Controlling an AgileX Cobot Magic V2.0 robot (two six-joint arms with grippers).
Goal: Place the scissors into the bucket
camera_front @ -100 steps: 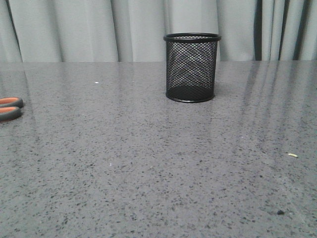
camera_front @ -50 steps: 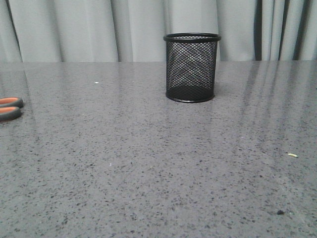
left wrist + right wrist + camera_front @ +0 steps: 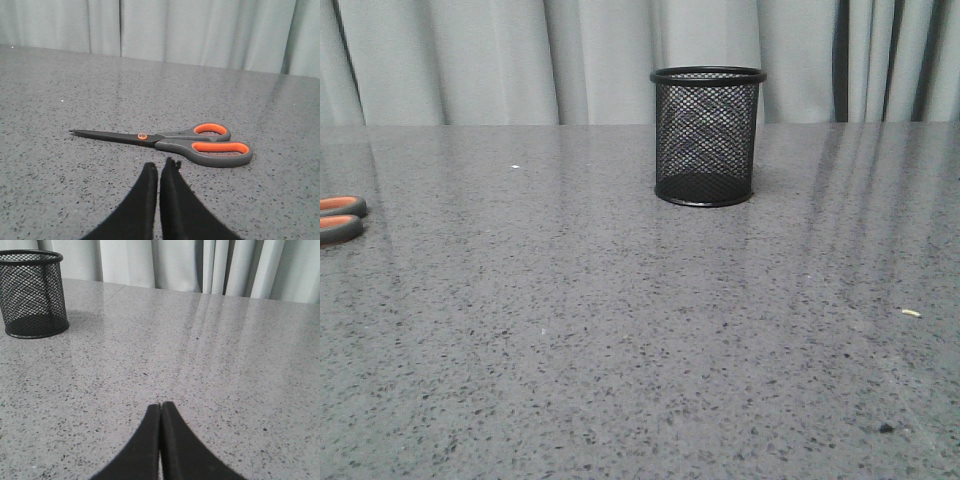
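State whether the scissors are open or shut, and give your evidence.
Shut. In the left wrist view the scissors lie flat on the table, both blades forming one slim dark line and the orange handles close side by side.

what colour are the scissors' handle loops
Orange inside, edged dark grey to black, on the scissors; clearest in the left wrist view.

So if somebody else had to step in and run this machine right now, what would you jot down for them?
Left pincer: shut, holding nothing, just short of the scissors.
Right pincer: shut, holding nothing, over bare table.
Scissors: lying flat and closed on the table, at the far left edge of the front view, only the orange loops showing there.
Bucket: upright toward the back of the table, nothing inside it.
Done: nothing yet; the scissors are untouched.
Left: open the left pincer, pick up the scissors, carry them to the bucket and drop them in.
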